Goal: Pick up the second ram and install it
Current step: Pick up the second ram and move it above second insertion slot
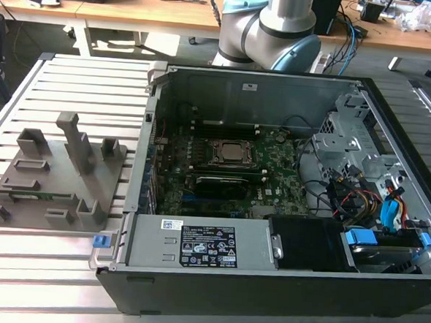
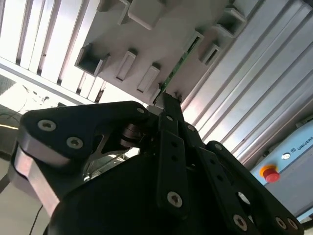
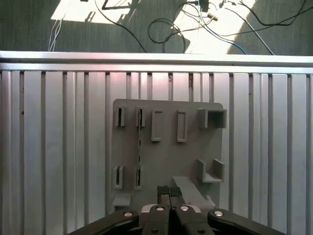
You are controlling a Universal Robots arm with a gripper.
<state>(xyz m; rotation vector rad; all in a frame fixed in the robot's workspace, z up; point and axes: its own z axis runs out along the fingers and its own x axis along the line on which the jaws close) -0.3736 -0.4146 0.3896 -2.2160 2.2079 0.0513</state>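
First wrist view: closed gripper (image 3: 168, 192) near second ram (image 3: 139, 147), seemingly slotted

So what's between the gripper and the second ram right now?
Only bare grey holder tray floor lies between the gripper and the second ram, which sits edge-up in its slots; the first wrist view shows it.

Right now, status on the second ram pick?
Tool shut, empty, above tray. Ram in tray slot, not picked. Nothing between tool and ram.
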